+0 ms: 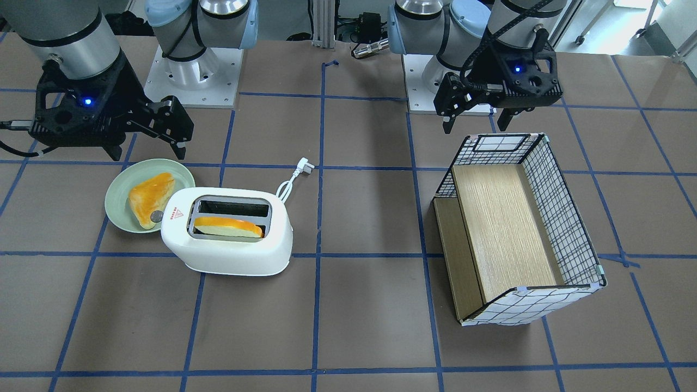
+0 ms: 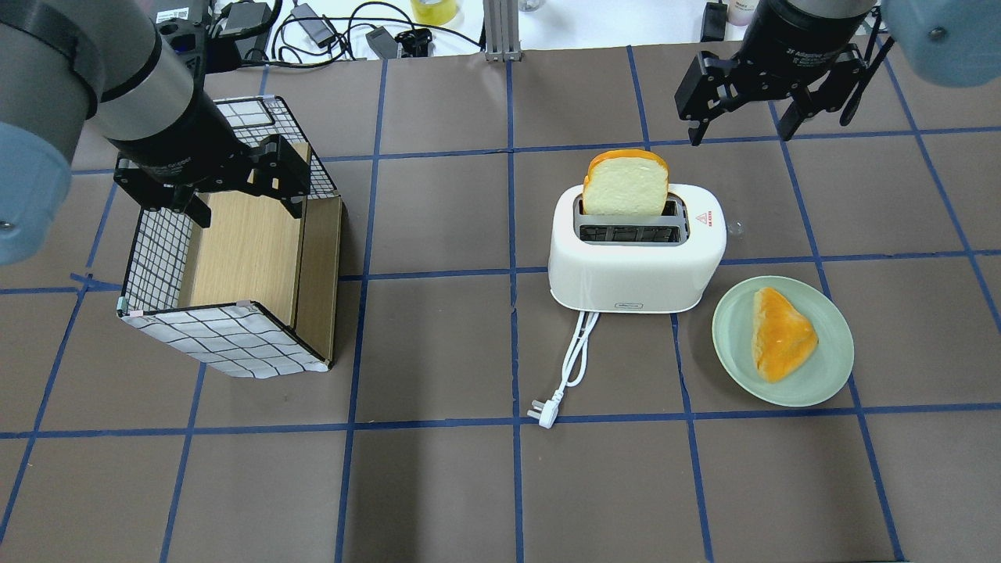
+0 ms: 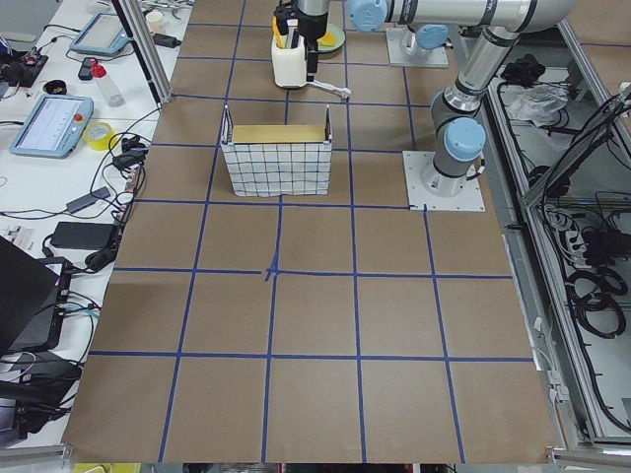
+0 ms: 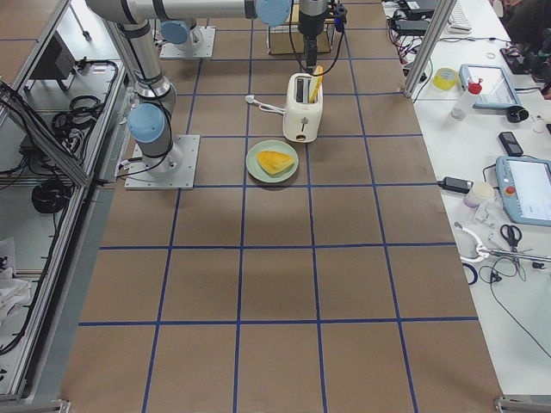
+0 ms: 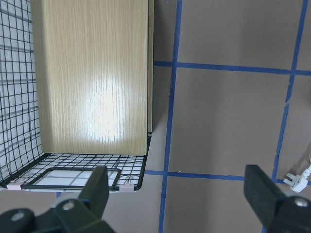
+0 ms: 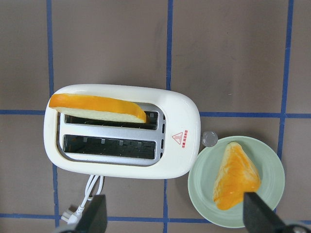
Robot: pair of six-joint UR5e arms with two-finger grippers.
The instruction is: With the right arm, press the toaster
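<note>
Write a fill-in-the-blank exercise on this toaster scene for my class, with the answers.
1. The toaster holds ____ slice of bread in its slots.
2. Another piece of bread lies on a green ____ beside the toaster.
3. The right arm has its jaws ____.
4. The toaster's plug lies loose on the ____.

Missing words: one; plate; open; table.

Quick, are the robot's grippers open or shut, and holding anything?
Left gripper: open, holding nothing.
Right gripper: open, holding nothing.
</note>
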